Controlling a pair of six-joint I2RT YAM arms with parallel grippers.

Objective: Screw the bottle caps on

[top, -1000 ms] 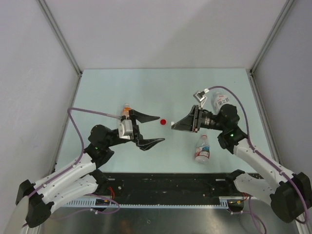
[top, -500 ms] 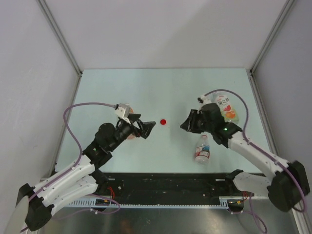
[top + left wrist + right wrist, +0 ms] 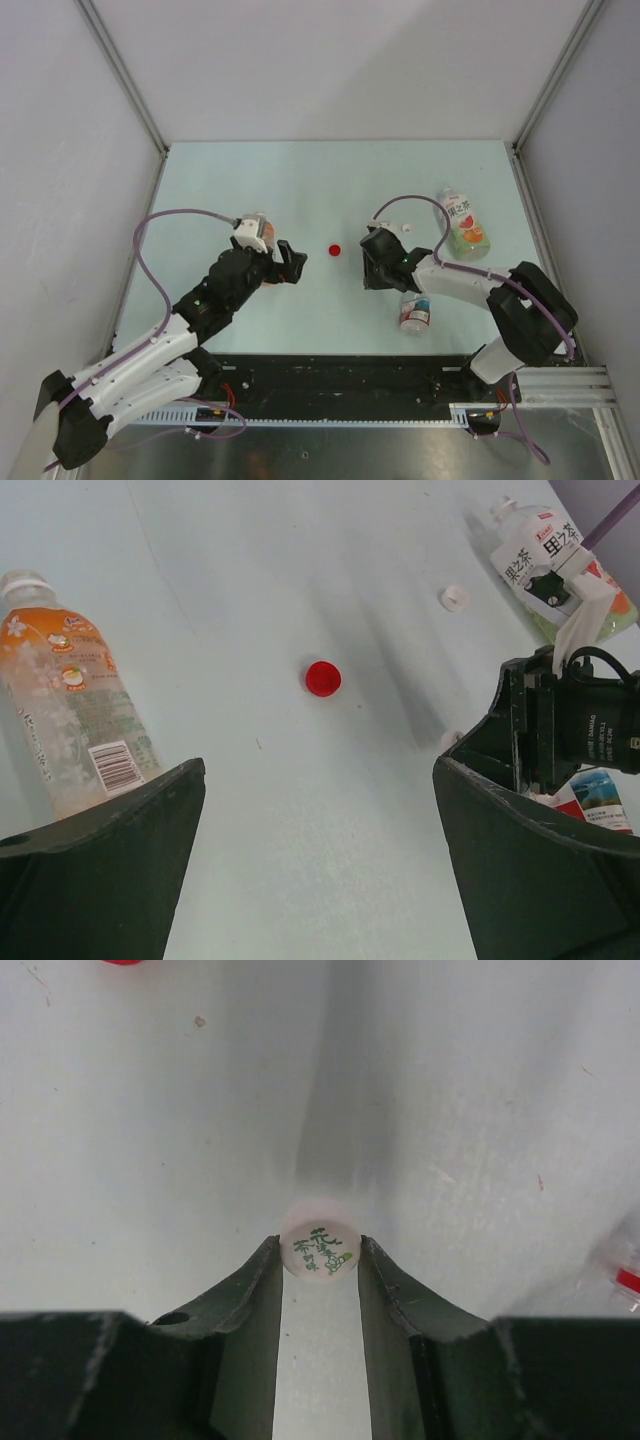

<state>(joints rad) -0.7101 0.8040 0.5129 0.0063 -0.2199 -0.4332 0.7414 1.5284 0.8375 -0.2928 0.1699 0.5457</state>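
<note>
My right gripper [image 3: 319,1249] is shut on a white bottle cap with green print [image 3: 320,1234], held at the fingertips just above the table. It shows in the top view [image 3: 372,266] right of the red cap [image 3: 335,249]. My left gripper [image 3: 318,775] stands wide open with nothing between its fingers; the red cap [image 3: 323,678] lies ahead of it. The bottle with orange liquid [image 3: 70,700] lies to its left. Another white cap [image 3: 454,598] rests near the white-labelled bottle with dark print [image 3: 462,222]. The red-and-white-labelled bottle [image 3: 414,310] lies near the front.
The pale green table [image 3: 330,180] is walled by grey panels at the back and both sides. A black rail [image 3: 340,375] runs along the near edge. Purple cables loop over both arms.
Both wrists have tipped down toward the table. The left jaws opened fully. The right gripper moved down and slightly right, still holding the white cap.
</note>
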